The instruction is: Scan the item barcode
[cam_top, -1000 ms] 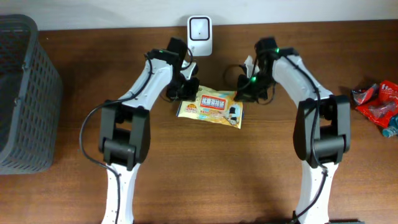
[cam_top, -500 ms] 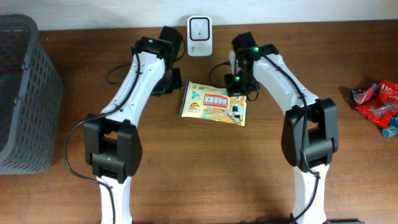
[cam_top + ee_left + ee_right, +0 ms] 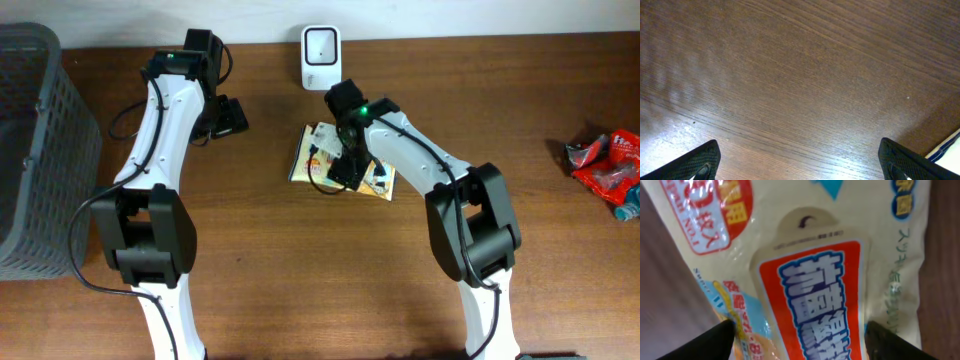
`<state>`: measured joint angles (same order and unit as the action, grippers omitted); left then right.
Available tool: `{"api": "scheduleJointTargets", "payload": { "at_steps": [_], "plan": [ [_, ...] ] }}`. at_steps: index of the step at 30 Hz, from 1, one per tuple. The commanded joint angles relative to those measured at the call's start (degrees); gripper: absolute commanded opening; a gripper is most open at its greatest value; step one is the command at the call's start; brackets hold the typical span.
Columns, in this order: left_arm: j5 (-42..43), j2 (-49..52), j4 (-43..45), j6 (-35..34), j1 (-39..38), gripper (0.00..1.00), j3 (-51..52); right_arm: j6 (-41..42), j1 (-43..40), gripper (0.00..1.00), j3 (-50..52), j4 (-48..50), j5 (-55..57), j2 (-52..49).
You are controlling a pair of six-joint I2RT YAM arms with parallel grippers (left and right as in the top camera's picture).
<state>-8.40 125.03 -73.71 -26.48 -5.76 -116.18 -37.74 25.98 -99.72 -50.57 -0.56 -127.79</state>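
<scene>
Overhead, the packet lies flat on the tabletop, just in front of the scanner that stands at the back edge. I see only its left edge and lower right corner; the right tool and its wrist sit over the middle and hide the rest. From this height I can't make out how that tool's jaws stand.

On the right wrist feed the packet fills nearly the whole picture, printed face up, with a red label and a cut-out hanger tab. The right tool is spread: only two dark fingertips poke in at the bottom corners, one on each side of the label. I can't tell whether they touch the film. No barcode shows on the part I can see, and the packet's edges run out of the picture.

The left tool is well off to the left of the packet. Its own feed shows it spread wide over bare wood, with the tips cut off at the bottom corners. A pale sliver at the lower right edge is too small to identify.

A basket is cut off at the far left, and red wrappers lie at the far right.
</scene>
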Motion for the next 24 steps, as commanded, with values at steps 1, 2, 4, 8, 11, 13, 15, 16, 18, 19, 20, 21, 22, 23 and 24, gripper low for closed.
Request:
{"api": "scheduleJointTargets", "payload": {
  "at_steps": [1, 2, 4, 8, 11, 13, 15, 16, 18, 19, 20, 21, 22, 23, 24],
  "plan": [
    [-0.4, -0.2, 0.0, -0.3, 0.0, 0.99, -0.2, 2.4, 0.2, 0.62, 2.7, 3.1, 3.7, -0.5],
    [-0.4, -0.2, -0.1, -0.3, 0.0, 0.99, -0.2, 3.7, 0.2, 0.36, 2.7, 3.1, 2.6, -0.8],
    [-0.4, -0.2, 0.0, -0.3, 0.0, 0.99, -0.2, 13.6, 0.2, 0.04, 1.9, 3.5, 2.7, -0.7],
    [-0.4, -0.2, 0.0, -0.3, 0.0, 0.99, -0.2, 28.2, -3.1, 0.04, -14.9, -8.9, -12.4, 0.8],
    [-0.4, -0.2, 0.0, -0.3, 0.0, 0.99, -0.2, 28.2, -11.0, 0.04, -26.5, -20.7, -41.9, 0.8],
    [-0.4, -0.2, -0.1, -0.3, 0.0, 0.99, -0.2, 28.4, -16.7, 0.04, -26.5, -24.8, -53.6, 0.7],
    [-0.4, -0.2, 0.0, -0.3, 0.0, 0.99, -0.2, 28.4, -20.6, 0.04, -26.4, -28.4, -54.1, 0.7],
    [-0.4, -0.2, 0.0, -0.3, 0.0, 0.99, -0.2, 28.4, -22.0, 0.04, -26.1, -29.9, -53.6, 0.6],
    [-0.4, -0.2, 0.0, -0.3, 0.0, 0.99, -0.2, 28.4, -22.7, 0.04, -25.5, -31.1, -43.1, 0.1],
    [-0.4, -0.2, 0.0, -0.3, 0.0, 0.99, -0.2, 28.4, -21.9, 0.13, -25.5, -31.0, -35.9, -0.1],
    [-0.4, -0.2, -0.1, -0.3, 0.0, 0.99, -0.2, 28.4, -19.0, 0.66, -25.5, -30.4, -25.5, -0.2],
    [-0.4, -0.2, -0.1, -0.3, 0.0, 0.99, -0.2, 28.5, -16.7, 0.94, -25.5, -29.0, -22.7, -0.3],
    [-0.4, -0.2, 0.0, -0.3, 0.0, 0.99, -0.2, 31.3, -14.4, 0.99, -25.4, -26.9, -17.0, -0.5],
    [-0.4, -0.2, 0.0, -0.3, 0.0, 0.99, -0.2, 35.8, -12.3, 0.99, -24.9, -25.3, -10.9, -0.9],
    [-0.4, -0.2, 0.0, -0.3, 0.0, 0.99, -0.2, 39.0, -9.9, 0.99, -23.2, -23.0, -4.2, -1.5]
  ]
}}
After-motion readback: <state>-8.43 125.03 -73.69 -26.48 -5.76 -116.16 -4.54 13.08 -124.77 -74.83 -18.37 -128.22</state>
